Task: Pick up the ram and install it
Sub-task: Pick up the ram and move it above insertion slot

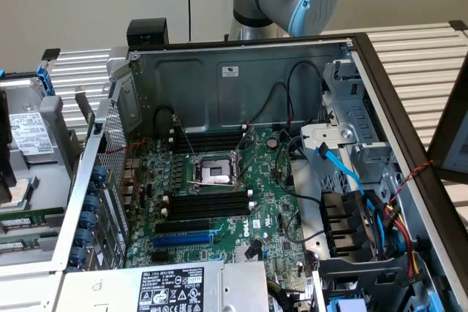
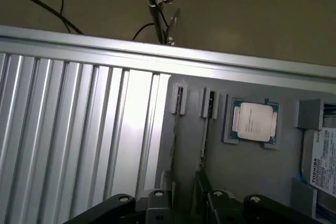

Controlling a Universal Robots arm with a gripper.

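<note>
Ribbed table; grey tray next to it; ram stood on edge in a tray holder, not installed; CPU just beside it; drive past that; gripper hovered roughly in line with the ram, jaws spread, holding nothing. In the exterior view the black slots on the board looked unfilled. Judged the pick step, early; a good grasp would want jaws square across the thin edge, centred mid-length, a straight descent, clear of the neighbouring holder and the CPU.
</note>
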